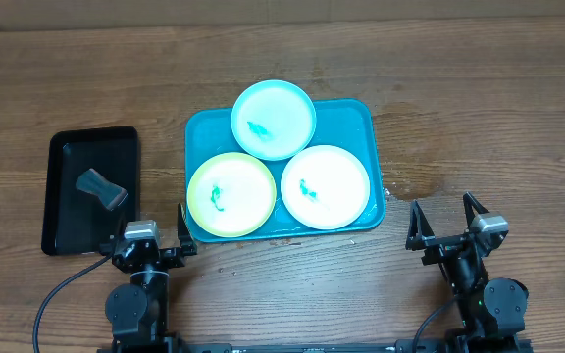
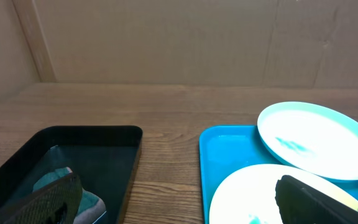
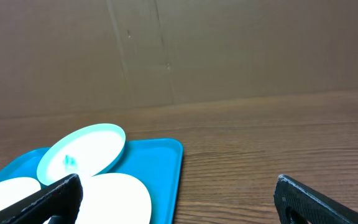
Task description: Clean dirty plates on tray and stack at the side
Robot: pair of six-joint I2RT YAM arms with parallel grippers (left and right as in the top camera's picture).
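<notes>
Left gripper (image 1: 153,235) and right gripper (image 1: 444,221) sit with fingers apart, while the round light blue plastic plate (image 1: 274,119) seems propped on the tray's back rim, so nudging the tray could skid it.

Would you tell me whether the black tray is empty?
Not empty: the black tray holds one small grey object, visible overhead.

Both arms are mostly matte black. The left gripper (image 1: 151,222) and right gripper (image 1: 443,208) each have two thin black fingers tapering to points. Close up on the wrist cams, the fingers (image 2: 319,202) look like dull, slightly grainy black wedges. There's a light grey camera block (image 1: 140,230) on the left wrist and a matching grey block (image 1: 488,228) on the right. Round black joint housings (image 1: 130,306) sit below. A black cable (image 1: 55,306) loops off the left arm, and a second cable (image 1: 428,331) comes off the right
</notes>
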